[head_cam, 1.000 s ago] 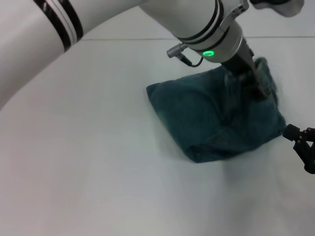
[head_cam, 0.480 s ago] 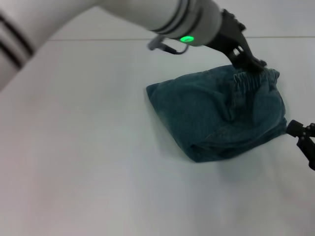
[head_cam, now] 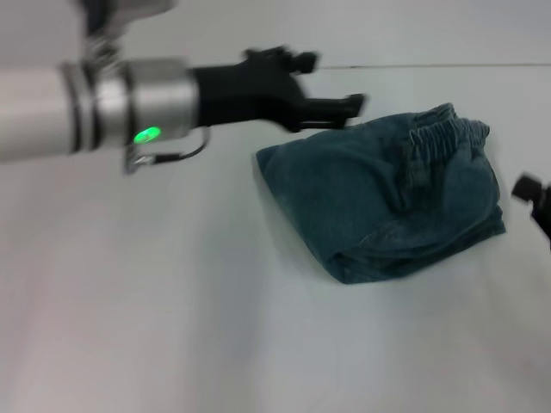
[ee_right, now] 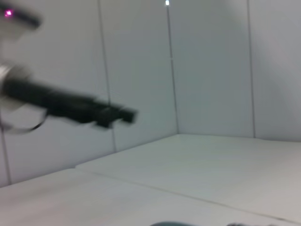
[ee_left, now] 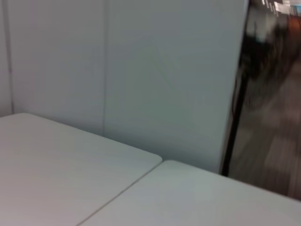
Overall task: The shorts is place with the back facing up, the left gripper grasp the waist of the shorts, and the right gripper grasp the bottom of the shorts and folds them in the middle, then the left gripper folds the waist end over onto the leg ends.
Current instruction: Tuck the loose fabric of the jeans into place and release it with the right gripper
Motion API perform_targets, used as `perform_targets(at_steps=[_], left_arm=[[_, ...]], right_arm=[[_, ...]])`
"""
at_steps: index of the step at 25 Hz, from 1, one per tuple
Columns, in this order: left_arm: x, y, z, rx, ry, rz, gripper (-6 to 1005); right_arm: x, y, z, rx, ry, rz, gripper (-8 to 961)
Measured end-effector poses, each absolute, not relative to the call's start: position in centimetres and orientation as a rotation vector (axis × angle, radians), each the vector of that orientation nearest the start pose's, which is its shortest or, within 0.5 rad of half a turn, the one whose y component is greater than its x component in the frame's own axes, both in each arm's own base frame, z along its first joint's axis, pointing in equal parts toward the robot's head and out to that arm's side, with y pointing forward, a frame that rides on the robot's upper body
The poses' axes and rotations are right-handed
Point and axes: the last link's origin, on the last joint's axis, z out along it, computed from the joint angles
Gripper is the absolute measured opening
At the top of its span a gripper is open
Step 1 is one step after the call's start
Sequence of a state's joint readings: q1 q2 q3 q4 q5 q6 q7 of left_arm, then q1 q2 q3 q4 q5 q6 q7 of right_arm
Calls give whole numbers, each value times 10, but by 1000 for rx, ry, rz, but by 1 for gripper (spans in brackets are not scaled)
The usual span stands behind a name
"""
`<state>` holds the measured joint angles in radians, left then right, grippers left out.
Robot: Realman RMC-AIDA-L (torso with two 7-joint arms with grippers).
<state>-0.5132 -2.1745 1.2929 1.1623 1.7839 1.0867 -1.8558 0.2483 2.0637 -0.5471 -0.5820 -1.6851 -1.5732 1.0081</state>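
Shorts [head_cam: 383,200] lie folded near the table's [head_cam: 172,327] right edge, the left gripper [head_cam: 331,86] spread empty above their far-left side, the right gripper [head_cam: 535,206] beside them, fingers unreadable.

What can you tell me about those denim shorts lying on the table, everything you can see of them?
The shorts are faded blue-green denim, folded into a compact bundle on the white table. The gathered elastic waist lies on top at the far right side, with a rounded fold at the near edge. Nothing grips them: the left gripper hangs above, apart from them.
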Motion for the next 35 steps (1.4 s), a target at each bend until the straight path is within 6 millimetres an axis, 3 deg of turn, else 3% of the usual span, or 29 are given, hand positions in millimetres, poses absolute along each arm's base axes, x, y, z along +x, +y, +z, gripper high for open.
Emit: perform_targets(at_steps=[6,13,14,20,27,31,35], left_arm=[[-190,353,-13,-2544,-619,-864,936],[-261,311,-3,-2376,-631,-1025,936],[-278,298,-5,-2330,-628,-1035,935],[-301,274,-8,-2288,-613,-980,935],[-315,249,-5,-2330,-631,-957,934],[-320,246,-7,-2322,-649,-937,934],[-322,242,-11,-2316,-662,-933,934]], right_arm=[[311,308,63,-2304,489,765,20],[260,346,114,-2458,433,468,75],[250,350,119,-2486,422,400,82],[201,366,121,-2665,363,-6,270],[171,384,95,-2713,327,-466,560],[165,389,87,-2693,298,-514,760],[162,398,77,-2648,272,-521,837]])
